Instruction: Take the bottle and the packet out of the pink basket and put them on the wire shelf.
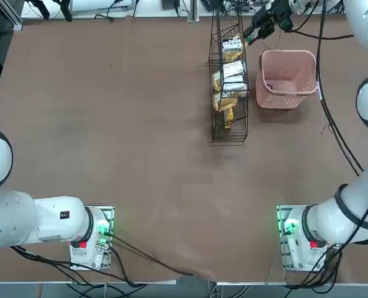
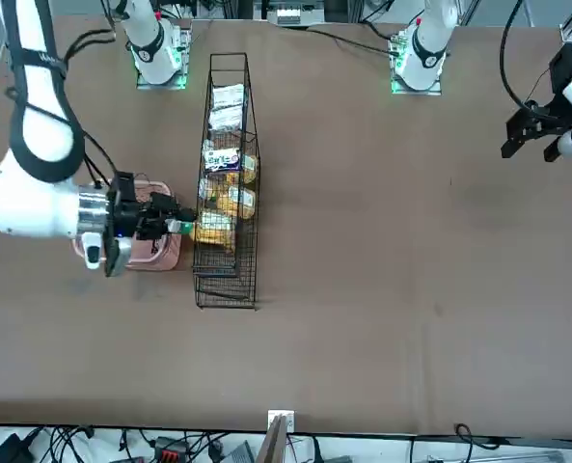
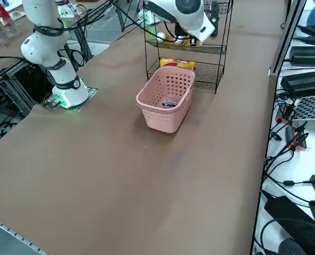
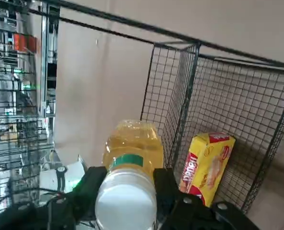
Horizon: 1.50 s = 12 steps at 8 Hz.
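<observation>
My right gripper point(image 4: 127, 189) is shut on the bottle point(image 4: 132, 155), its black fingers point(image 4: 164, 184) clamping just below the white cap. The amber bottle point(image 2: 181, 228) lies roughly level, at the side of the wire shelf point(image 2: 226, 183) that faces the pink basket point(image 2: 155, 249). In the right side view the gripper point(image 3: 194, 32) hangs at the height of an upper tier of the wire shelf point(image 3: 199, 48). A small white packet point(image 3: 169, 103) with dark print lies on the floor of the pink basket point(image 3: 162, 119). From above, the gripper point(image 1: 261, 28) is at the shelf's right edge, near the far end.
A yellow-orange packet point(image 4: 206, 165) stands on the shelf's lower tier. More white and yellow packets point(image 1: 232, 68) fill the shelf's tiers. Black cables point(image 1: 332, 124) trail along the right arm over the table's right side. The pink basket point(image 1: 287, 77) stands just right of the shelf.
</observation>
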### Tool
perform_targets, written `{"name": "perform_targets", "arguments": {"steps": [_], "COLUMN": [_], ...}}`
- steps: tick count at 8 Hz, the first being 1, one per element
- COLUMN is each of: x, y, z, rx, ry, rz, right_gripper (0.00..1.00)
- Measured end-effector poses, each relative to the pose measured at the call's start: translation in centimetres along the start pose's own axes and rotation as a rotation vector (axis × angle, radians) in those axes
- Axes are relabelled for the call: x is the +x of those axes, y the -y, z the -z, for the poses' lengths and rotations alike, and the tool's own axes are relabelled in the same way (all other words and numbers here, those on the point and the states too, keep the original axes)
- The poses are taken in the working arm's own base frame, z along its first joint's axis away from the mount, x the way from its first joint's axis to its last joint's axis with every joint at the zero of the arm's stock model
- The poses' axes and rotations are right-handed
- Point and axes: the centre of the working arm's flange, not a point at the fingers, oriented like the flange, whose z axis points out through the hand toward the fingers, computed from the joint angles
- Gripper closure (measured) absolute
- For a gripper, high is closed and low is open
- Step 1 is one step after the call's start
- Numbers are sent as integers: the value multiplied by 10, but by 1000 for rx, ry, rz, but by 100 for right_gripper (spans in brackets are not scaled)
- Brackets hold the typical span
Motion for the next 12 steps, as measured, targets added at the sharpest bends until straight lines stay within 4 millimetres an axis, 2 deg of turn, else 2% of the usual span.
{"name": "perform_targets", "arguments": {"steps": [5,12], "x": [1,21], "y": [-4,-9], "z": [-24,-45], "rx": [7,24], "ry": [38,-17], "rz": [-6,-63], "right_gripper": [45,45]}}
